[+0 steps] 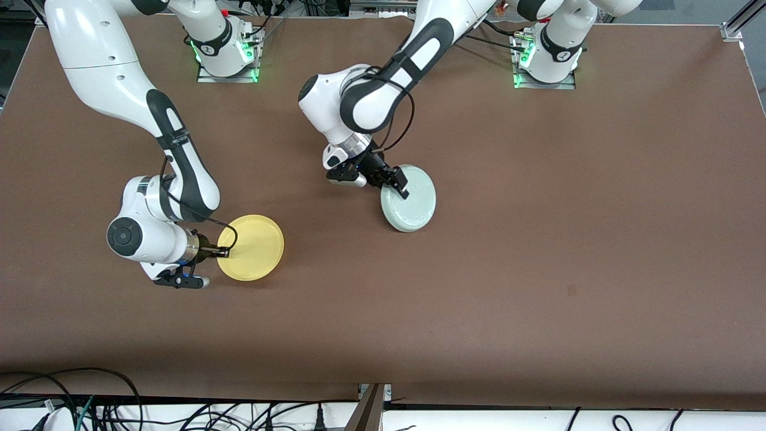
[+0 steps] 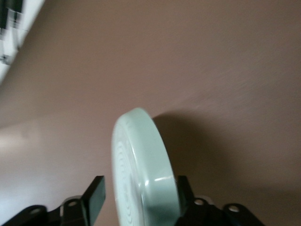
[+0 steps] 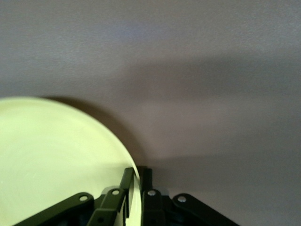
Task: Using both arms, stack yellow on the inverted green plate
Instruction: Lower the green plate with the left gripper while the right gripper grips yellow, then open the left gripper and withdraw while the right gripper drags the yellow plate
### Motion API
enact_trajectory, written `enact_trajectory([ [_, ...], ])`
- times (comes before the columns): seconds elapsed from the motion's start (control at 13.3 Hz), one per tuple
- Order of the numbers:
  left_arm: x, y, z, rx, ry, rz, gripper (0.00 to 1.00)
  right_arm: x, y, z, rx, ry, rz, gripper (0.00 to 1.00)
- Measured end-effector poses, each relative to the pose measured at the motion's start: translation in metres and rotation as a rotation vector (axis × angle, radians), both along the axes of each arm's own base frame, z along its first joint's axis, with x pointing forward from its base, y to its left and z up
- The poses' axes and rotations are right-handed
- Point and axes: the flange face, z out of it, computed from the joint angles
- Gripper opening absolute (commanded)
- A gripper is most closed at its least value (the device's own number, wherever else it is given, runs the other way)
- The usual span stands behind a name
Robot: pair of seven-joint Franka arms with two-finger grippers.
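Note:
The pale green plate (image 1: 410,202) is tipped up on its edge on the table's middle, near the arms' bases. My left gripper (image 1: 400,184) straddles its upper rim. In the left wrist view the green plate (image 2: 141,150) stands edge-on between the jaws of the left gripper (image 2: 141,184). One finger (image 2: 95,197) stands a little clear of it and the other rests against it. The yellow plate (image 1: 254,246) lies toward the right arm's end, nearer the front camera. My right gripper (image 1: 222,251) is closing on its rim, as the right wrist view (image 3: 137,175) shows on the yellow plate (image 3: 51,155).
The brown table (image 1: 538,269) is bare around both plates. Cables and a white ledge (image 1: 179,416) run along the table's front edge. The arm bases (image 1: 227,54) stand along the farthest edge.

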Motion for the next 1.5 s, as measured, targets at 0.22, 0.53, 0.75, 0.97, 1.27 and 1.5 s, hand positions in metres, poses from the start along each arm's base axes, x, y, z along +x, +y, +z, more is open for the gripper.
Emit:
enact_trajectory([
  [0.22,0.028,-0.003,0.012,-0.241,0.022,0.103,1.00,0.002,0.001,0.003,0.000,-0.008,-0.030,0.00],
  [0.53,0.104,0.051,0.044,-0.400,0.054,0.290,1.00,0.017,0.006,0.029,0.110,-0.024,-0.164,0.00],
  [0.75,0.171,0.146,0.118,-0.391,0.109,0.328,1.00,0.021,0.015,0.063,0.183,0.011,-0.237,0.00],
  [0.97,0.210,0.258,0.189,-0.315,0.188,0.304,1.00,0.014,0.058,0.078,0.246,0.058,-0.318,0.00],
  [1.27,0.242,0.414,0.245,-0.291,0.268,0.321,1.00,-0.012,0.161,0.082,0.258,0.131,-0.386,0.00],
  [1.5,0.235,0.487,0.294,-0.409,0.277,0.409,1.00,-0.042,0.240,0.084,0.237,0.147,-0.413,0.00],
])
